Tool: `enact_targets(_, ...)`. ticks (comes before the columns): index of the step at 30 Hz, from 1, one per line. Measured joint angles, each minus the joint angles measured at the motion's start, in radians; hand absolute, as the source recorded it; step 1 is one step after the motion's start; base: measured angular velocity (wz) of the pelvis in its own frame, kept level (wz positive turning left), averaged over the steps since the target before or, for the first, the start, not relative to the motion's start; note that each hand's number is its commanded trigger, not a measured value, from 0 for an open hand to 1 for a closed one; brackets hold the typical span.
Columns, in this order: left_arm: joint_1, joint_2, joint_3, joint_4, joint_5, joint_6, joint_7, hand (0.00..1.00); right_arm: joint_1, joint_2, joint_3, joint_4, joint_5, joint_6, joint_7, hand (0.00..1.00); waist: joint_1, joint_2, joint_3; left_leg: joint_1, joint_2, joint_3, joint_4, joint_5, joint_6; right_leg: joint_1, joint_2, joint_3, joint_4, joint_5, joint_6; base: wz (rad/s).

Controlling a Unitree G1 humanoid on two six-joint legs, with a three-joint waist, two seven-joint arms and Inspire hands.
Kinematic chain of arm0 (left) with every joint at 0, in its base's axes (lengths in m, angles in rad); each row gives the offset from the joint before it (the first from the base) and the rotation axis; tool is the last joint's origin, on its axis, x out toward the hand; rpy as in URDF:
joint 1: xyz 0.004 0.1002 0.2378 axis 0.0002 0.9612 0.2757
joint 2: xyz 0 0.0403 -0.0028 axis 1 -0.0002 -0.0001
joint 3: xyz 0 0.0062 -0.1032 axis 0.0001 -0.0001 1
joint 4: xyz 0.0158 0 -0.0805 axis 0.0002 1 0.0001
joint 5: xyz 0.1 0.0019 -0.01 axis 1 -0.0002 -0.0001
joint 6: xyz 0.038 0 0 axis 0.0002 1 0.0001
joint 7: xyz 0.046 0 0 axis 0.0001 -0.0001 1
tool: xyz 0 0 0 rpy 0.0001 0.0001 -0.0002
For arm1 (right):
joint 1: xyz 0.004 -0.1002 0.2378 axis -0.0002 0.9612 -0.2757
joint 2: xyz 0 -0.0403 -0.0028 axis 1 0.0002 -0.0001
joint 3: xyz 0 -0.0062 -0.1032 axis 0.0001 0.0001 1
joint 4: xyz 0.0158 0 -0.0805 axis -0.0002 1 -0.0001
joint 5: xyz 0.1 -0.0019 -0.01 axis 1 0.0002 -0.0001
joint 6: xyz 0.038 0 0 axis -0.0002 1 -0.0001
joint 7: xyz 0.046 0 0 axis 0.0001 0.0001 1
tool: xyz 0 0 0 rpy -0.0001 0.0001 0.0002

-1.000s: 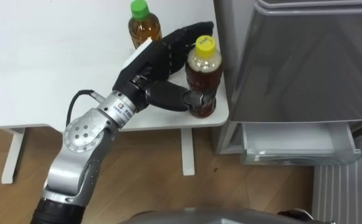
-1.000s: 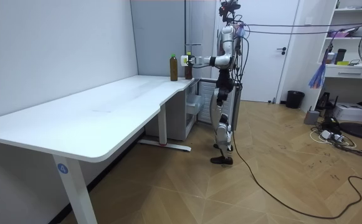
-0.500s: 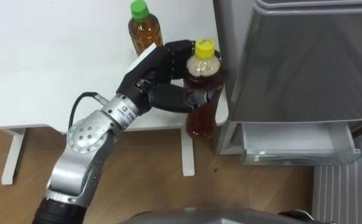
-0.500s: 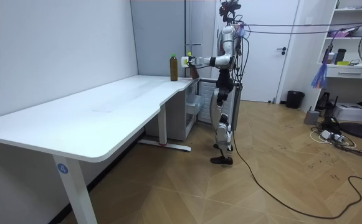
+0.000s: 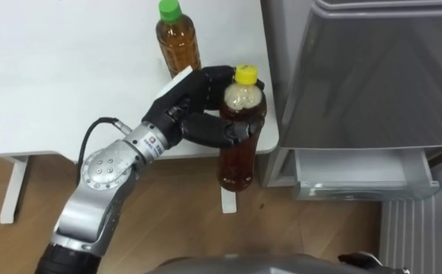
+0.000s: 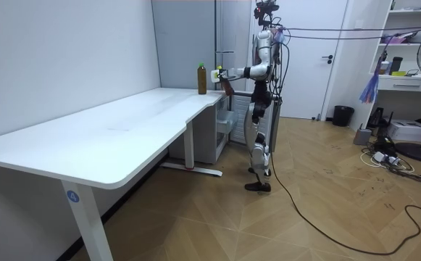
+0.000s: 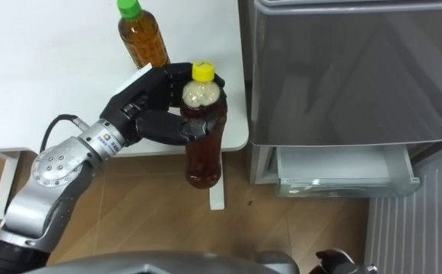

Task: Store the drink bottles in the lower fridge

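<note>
**Item 1, yellow-capped bottle** [image 5: 237,164]: brown drink, cap on. You find it at the centre of the left eye view, held clear of the bench. It is tilted, its base toward you. Its base hangs below the bench's near edge, over the floor, and its cap shows higher in the frame than the bench's right corner.

**Item 2, left hand** [image 5: 186,106]: it enters from the lower left of the frame. Its fingers and thumb are curled round the upper body of the yellow-capped bottle, just under the neck, and it carries the bottle.

**Item 3, green-capped bottle** [image 5: 178,42]: same brown drink. It stands upright on the bench at the top centre of the frame, just behind the left hand and apart from the held bottle.

**Item 4, bench** [image 5: 53,76]: its white top takes up the upper left of the frame. One white leg [image 5: 11,190] shows at the left edge.

**Item 5, fridge** [image 5: 373,76]: grey, at the upper right, right beside the bench's right edge. Its upper door is closed.

**Item 6, lower drawer** [image 5: 361,173]: under the grey door at right centre. It is pulled out, with its white inside showing.

**Item 7, floor** [image 5: 167,221]: wood pattern, across the lower frame.

**Item 8, right hand** [image 5: 365,261]: a dark shape at the bottom edge, right of centre. You cannot tell its state.

**Position note:** in the room view the robot stands upright at the far end of the bench, next to the fridge, with its left arm out over the bench corner.
</note>
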Motion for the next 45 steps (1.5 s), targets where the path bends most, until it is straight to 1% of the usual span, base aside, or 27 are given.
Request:
enact_targets(5,-0.01,-0.004,0.011,-0.005,-0.012,0.0,-0.011,1.0,0.0,-0.001,-0.002,-0.035,0.006,0.001,0.007,0.0,0.007,-0.003,-0.0017,0.001,0.001,0.002,0.0,0.0,0.0,-0.001,0.0,0.001,0.002,0.0,0.0,0.0)
enact_targets(7,-0.01,-0.018,0.027,-0.008,-0.028,0.0,-0.017,1.0,0.001,-0.001,-0.002,-0.064,0.012,0.0,0.006,0.0,0.009,-0.007,-0.0021,0.0,0.001,0.003,0.001,0.0,0.0,-0.001,0.0,0.002,0.002,0.0,0.0,-0.02)
enact_targets(9,-0.01,-0.032,0.036,-0.02,-0.045,-0.001,-0.017,1.0,0.0,-0.001,-0.002,-0.092,0.032,-0.003,-0.003,0.0,0.017,-0.015,-0.0051,0.001,0.002,0.004,0.001,0.0,0.0,-0.002,0.0,0.003,0.002,0.0,0.0,0.0)
enact_targets(12,-0.015,-0.035,0.044,-0.024,-0.055,-0.002,-0.019,1.0,-0.002,-0.001,-0.001,-0.148,0.032,-0.005,-0.001,0.0,0.023,-0.021,-0.0077,0.004,0.007,0.004,0.001,0.0,0.0,0.0,0.0,0.005,0.003,0.001,-0.001,-0.01)
enact_targets(13,-0.016,-0.036,0.045,-0.024,-0.055,-0.002,-0.02,1.0,-0.003,-0.002,-0.001,-0.156,0.032,-0.005,-0.001,0.0,0.028,-0.021,-0.0078,0.005,0.007,0.008,0.001,0.0,0.0,0.0,0.001,0.01,0.004,0.001,-0.001,-0.16)
enact_targets(14,-0.015,-0.038,0.05,-0.024,-0.057,-0.002,-0.022,1.0,0.002,-0.004,-0.001,-0.185,0.033,-0.004,0.004,0.0,0.043,-0.023,-0.0071,0.008,0.006,0.013,0.001,0.0,0.0,-0.002,0.002,0.018,0.004,0.002,-0.002,-0.14)
enact_targets(16,-0.013,-0.037,0.068,-0.024,-0.079,-0.002,-0.024,1.0,0.012,-0.002,-0.02,-0.266,0.07,-0.004,0.026,0.0,0.041,-0.024,-0.0065,0.006,0.005,0.013,0.001,0.0,0.0,-0.003,0.003,0.016,0.004,0.003,-0.003,-0.06)
enact_targets(17,-0.013,-0.037,0.079,-0.024,-0.09,-0.002,-0.024,1.0,0.02,0.003,-0.02,-0.337,0.114,-0.009,0.05,0.0,0.04,-0.024,-0.0065,0.005,0.006,0.013,0.001,0.0,0.0,-0.003,0.004,0.016,0.004,0.003,-0.004,0.0)
enact_targets(18,-0.013,-0.036,0.086,-0.024,-0.096,-0.002,-0.025,1.0,0.023,0.011,-0.02,-0.392,0.158,-0.028,0.076,0.0,0.039,-0.024,-0.0068,0.007,0.007,0.015,0.001,0.0,0.0,-0.002,0.004,0.015,0.004,0.003,-0.004,0.0)
enact_targets(19,-0.013,-0.036,0.088,-0.024,-0.101,-0.002,-0.025,1.0,0.025,0.015,-0.019,-0.417,0.181,-0.036,0.09,0.0,0.039,-0.025,-0.0069,0.007,0.009,0.016,0.001,0.0,0.0,-0.002,0.004,0.015,0.004,0.003,-0.004,0.0)
enact_targets(21,-0.013,-0.035,0.092,-0.024,-0.111,-0.003,-0.028,1.0,0.038,0.035,-0.013,-0.505,0.251,-0.057,0.151,0.0,0.043,-0.026,-0.0068,0.007,0.014,0.016,0.001,0.0,0.0,0.001,0.004,0.009,0.002,0.004,-0.004,0.07)
enact_targets(22,-0.012,-0.034,0.092,-0.024,-0.114,-0.003,-0.029,1.0,0.042,0.038,-0.006,-0.524,0.268,-0.058,0.165,0.0,0.044,-0.027,-0.0066,0.008,0.014,0.016,0.001,0.0,0.0,0.002,0.004,0.009,0.002,0.004,-0.004,0.07)
enact_targets(24,-0.009,-0.032,0.095,-0.021,-0.117,-0.003,-0.032,1.0,0.046,0.045,0.024,-0.581,0.322,-0.061,0.241,0.0,0.043,-0.027,-0.0064,0.012,0.014,0.014,0.001,0.0,0.0,0.006,0.003,0.008,0.002,0.004,-0.004,0.0)
enact_targets(26,-0.008,-0.034,0.096,-0.019,-0.117,-0.003,-0.037,1.0,0.064,0.048,0.03,-0.627,0.354,-0.062,0.296,0.0,0.043,-0.026,-0.0062,0.016,0.013,0.013,0.001,0.0,0.0,0.01,0.002,0.008,0.002,0.004,-0.004,0.0)
enact_targets(29,-0.005,-0.034,0.097,-0.019,-0.117,-0.003,-0.04,1.0,0.097,0.043,0.038,-0.709,0.404,-0.061,0.375,0.0,0.044,-0.026,-0.0058,0.02,0.013,0.014,0.001,0.0,0.0,0.014,0.001,-0.004,0.002,0.004,-0.003,0.0)
enact_targets(32,0.001,-0.032,0.096,-0.015,-0.117,-0.003,-0.042,1.0,0.103,0.042,0.041,-0.76,0.449,-0.058,0.451,0.0,0.043,-0.023,-0.0042,0.02,0.014,0.016,0.003,0.0,-0.001,0.013,0.0,-0.008,0.005,0.004,-0.004,0.0)
enact_targets(35,0.012,-0.031,0.095,-0.011,-0.117,-0.003,-0.047,1.0,0.097,0.042,0.04,-0.777,0.483,-0.058,0.511,0.0,0.042,-0.02,-0.0016,0.019,0.015,0.015,0.008,0.0,-0.001,0.009,-0.001,-0.013,0.017,0.004,-0.003,0.0)
enact_targets(40,0.012,-0.029,0.097,-0.011,-0.117,-0.003,-0.051,1.0,0.098,0.037,0.041,-0.793,0.503,-0.056,0.59,0.0,0.046,-0.018,-0.0002,-0.003,0.016,0.013,0.015,0.0,-0.001,-0.014,-0.002,-0.018,0.033,0.004,-0.004,0.0)
enact_targets(42,0.014,-0.027,0.1,-0.01,-0.118,-0.003,-0.062,1.0,0.099,0.033,0.04,-0.81,0.503,-0.056,0.635,0.0,0.047,-0.021,0.0013,-0.006,0.016,0.013,0.017,0.0,0.0,-0.016,-0.004,-0.018,0.037,0.004,-0.004,0.0)
enact_targets(45,0.015,-0.021,0.101,-0.011,-0.119,-0.003,-0.08,1.0,0.099,0.03,0.04,-0.823,0.502,-0.054,0.691,0.0,0.051,-0.032,-0.0008,-0.006,0.016,0.014,0.016,0.0,0.0,-0.018,-0.006,-0.016,0.037,0.004,-0.004,0.0)
